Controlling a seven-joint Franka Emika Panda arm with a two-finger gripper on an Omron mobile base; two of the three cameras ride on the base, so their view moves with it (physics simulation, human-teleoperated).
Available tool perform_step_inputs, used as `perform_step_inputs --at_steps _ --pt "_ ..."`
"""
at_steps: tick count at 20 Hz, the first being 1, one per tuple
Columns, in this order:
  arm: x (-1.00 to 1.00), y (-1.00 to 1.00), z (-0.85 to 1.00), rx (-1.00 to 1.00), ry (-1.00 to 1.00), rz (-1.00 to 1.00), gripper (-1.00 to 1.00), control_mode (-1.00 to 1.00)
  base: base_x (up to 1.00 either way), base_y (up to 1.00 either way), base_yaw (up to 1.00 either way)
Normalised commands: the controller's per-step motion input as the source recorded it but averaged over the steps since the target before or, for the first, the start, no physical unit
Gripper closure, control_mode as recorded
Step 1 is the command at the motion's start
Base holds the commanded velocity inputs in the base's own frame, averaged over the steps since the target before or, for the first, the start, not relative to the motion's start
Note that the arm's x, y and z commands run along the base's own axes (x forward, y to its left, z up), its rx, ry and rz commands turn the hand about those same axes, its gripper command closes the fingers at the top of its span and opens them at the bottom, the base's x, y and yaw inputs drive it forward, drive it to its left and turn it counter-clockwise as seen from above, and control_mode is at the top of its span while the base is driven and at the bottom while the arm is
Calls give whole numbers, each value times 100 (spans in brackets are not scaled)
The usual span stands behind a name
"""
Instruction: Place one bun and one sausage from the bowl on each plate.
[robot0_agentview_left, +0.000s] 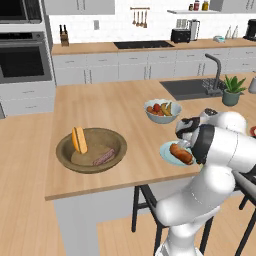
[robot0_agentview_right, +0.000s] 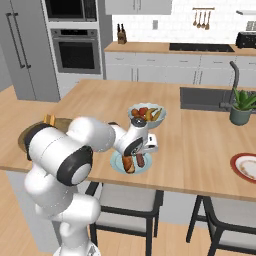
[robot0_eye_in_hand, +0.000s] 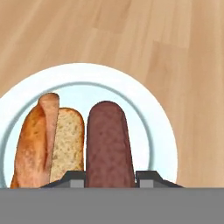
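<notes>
On the light blue plate (robot0_eye_in_hand: 158, 117) lie a glossy reddish-brown bun (robot0_eye_in_hand: 46, 142) and, right beside it, a dark maroon sausage (robot0_eye_in_hand: 108, 144). My gripper (robot0_eye_in_hand: 109, 177) hangs just over the plate, shut on the sausage, one fingertip pressed against each of its sides. In the right base view the gripper (robot0_agentview_right: 141, 151) points down onto the same plate (robot0_agentview_right: 119, 166). The wooden bowl (robot0_agentview_left: 65, 150) at the left holds a yellow-orange bun (robot0_agentview_left: 79, 140) and a pinkish-brown sausage (robot0_agentview_left: 104, 157). The white red-rimmed plate (robot0_agentview_right: 245, 167) lies bare at the far right.
A pale blue fruit bowl (robot0_agentview_left: 162, 111) stands just behind the light blue plate. Farther right are a potted plant (robot0_agentview_left: 232, 91) and the sink (robot0_agentview_left: 187, 89) with its tap. Stools stand under the counter's front edge, close to the plate.
</notes>
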Motion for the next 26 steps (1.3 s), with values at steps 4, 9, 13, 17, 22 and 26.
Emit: perform_step_inputs --at_steps 4,9,13,17,22,26 --pt "32 0 -36 0 2 0 100 -100 0 0 0" --pt "40 -4 -30 0 0 0 100 -100 0 0 0" --pt "23 -10 -35 0 0 0 100 -100 0 0 0" --pt "2 0 -59 0 0 0 -100 -100 0 0 0" --pt "0 34 -53 -4 0 0 -100 -100 0 0 0" --pt "0 95 -70 -14 0 0 -100 -100 0 0 0"
